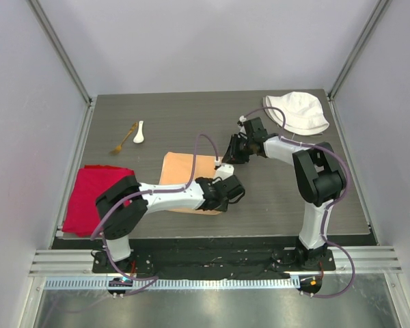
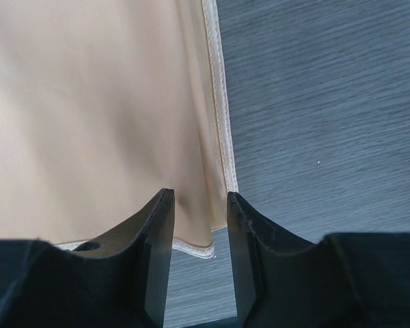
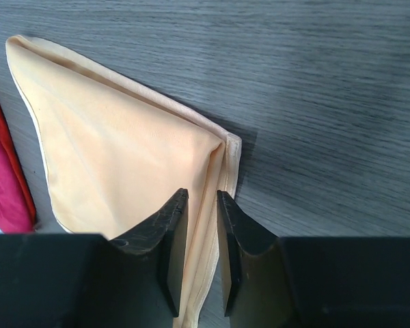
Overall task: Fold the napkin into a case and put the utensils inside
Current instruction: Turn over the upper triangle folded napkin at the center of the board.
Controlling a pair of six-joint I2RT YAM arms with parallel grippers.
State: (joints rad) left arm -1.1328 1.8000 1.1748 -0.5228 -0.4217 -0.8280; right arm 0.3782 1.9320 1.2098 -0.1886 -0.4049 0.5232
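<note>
- Bench (image 1: pixel 191 116): dark grey wood-grain top that fills the middle of the overhead view and carries every item below.
- Red cloth (image 1: pixel 89 195): bright red and rumpled, at the left edge of the overhead view, close beside the napkin. It has no part in the job.
- Napkin (image 1: pixel 179 169): thin peach-orange cloth with a slight sheen, at the centre of the overhead view.
  - It lies flat and doubled, with two hems stacked along one edge in the right wrist view, and is not yet folded narrow.
  - Its lower part is hidden under the left arm (image 1: pixel 171 195).
  - Its right-hand edge runs up and down the frame, and both pincers sit on that edge.
- Hat (image 1: pixel 297 113): white fabric, at the upper right of the overhead view, well apart from the napkin.
- Left pincer (image 2: pixel 199 198): at the napkin's lower right corner. The jaws stand half apart astride the hemmed corner, with bare bench showing in the gap, and they hold nothing.
- Right pincer (image 3: pixel 202 195): at the upper right corner. The jaws are narrow with a ridge of hem between them, but a true clamp cannot be told.
- Relation, as a judgement: the cloth lies leftward in the frame from both pincers, so the next fold would carry that edge to the left. Each arm has its own corner, and neither is nearer.
- Fork (image 1: pixel 123 140): thin gold metal, at the upper left of the overhead view, well apart from both pincers.
- Spoon (image 1: pixel 139 132): small, white and short-handled, just beside the fork.
</note>
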